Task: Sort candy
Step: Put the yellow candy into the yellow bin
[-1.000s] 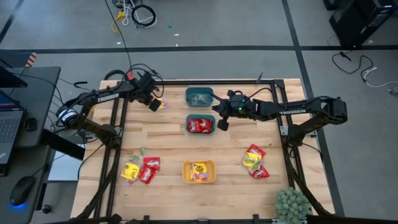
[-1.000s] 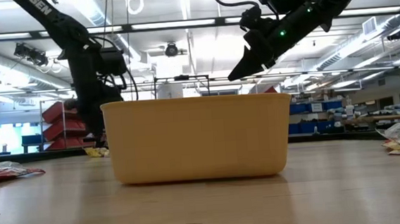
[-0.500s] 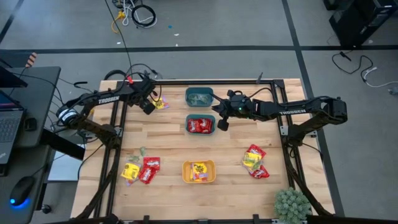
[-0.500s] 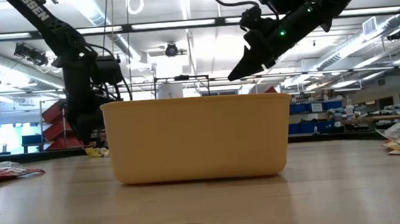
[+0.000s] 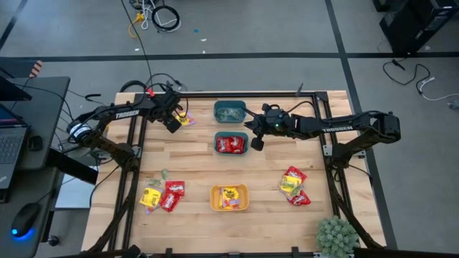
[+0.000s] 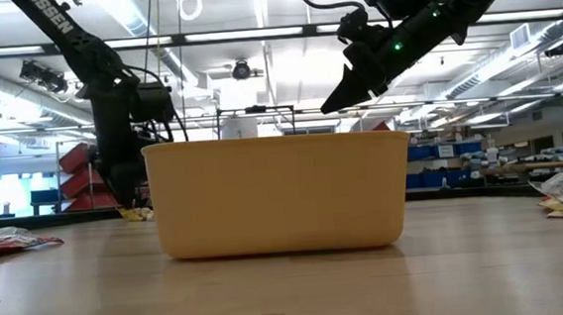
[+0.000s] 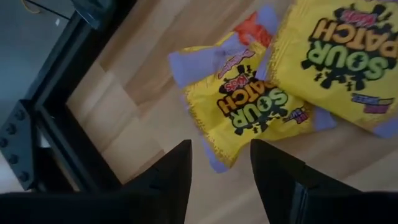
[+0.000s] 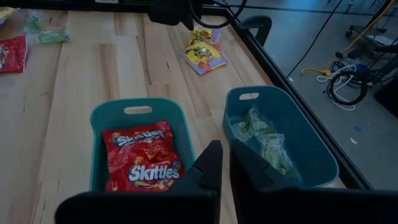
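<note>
Two yellow candy packets (image 7: 255, 106) (image 5: 185, 119) lie flat on the wood at the table's far left. My left gripper (image 7: 219, 168) (image 5: 172, 125) stands open over the nearer packet's corner, pointing steeply down; I cannot tell whether it touches. Nothing is between the fingers of my right gripper (image 8: 222, 163) (image 5: 256, 143), which hangs shut above the table beside a teal bin (image 5: 232, 133) holding red candy (image 8: 140, 158). A second teal bin (image 5: 229, 102) holds pale green candy (image 8: 264, 140). An orange bin (image 5: 213, 197) holds yellow packets.
Mixed red and yellow packets lie in piles at the near left (image 5: 161, 195) and near right (image 5: 294, 186). The black frame rail (image 7: 56, 124) runs close beside my left gripper. A potted plant (image 5: 337, 235) stands at the near right corner. Bare wood lies mid-table.
My left gripper has sunk a little toward the table and drawn slightly toward the table's left edge, rolling its wrist. The yellow packets lie beside it on the wood. My right arm has kept still.
</note>
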Robot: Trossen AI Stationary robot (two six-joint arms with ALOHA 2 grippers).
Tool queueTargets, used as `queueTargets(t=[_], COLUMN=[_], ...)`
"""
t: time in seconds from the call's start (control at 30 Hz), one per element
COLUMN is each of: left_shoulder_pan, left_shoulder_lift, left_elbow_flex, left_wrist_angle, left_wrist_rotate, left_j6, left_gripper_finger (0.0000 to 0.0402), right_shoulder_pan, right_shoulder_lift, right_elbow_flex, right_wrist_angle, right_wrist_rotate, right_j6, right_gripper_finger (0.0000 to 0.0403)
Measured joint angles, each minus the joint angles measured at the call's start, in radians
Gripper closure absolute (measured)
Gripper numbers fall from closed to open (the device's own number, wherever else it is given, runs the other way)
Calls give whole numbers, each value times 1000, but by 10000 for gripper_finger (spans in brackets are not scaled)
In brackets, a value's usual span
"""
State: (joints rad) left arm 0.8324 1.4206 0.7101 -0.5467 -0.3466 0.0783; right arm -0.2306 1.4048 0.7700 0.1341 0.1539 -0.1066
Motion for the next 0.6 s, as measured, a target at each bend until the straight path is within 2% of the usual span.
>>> queueTargets(t=[0.13,0.23,0.3,0.47,0.6], left_shoulder_pan=[0,-1,-5,-24,-24], left_shoulder_lift=[56,98,109,89,44], left_elbow_flex=[0,2,5,-3,0], left_wrist_angle=[4,1,1,15,30], left_wrist_rotate=[-1,-10,-12,-67,-103], left_j6=[1,1,10,47,61], left_gripper_finger=[238,257,283,386,398], right_shoulder_pan=[0,0,0,0,0], right_shoulder_lift=[0,0,0,0,0], right_elbow_flex=[0,0,0,0,0], right_wrist_angle=[0,0,0,0,0], right_wrist_rotate=[0,0,0,0,0], right_j6=[0,-1,-1,-1,-1], right_gripper_finger=[383,384,386,391,393])
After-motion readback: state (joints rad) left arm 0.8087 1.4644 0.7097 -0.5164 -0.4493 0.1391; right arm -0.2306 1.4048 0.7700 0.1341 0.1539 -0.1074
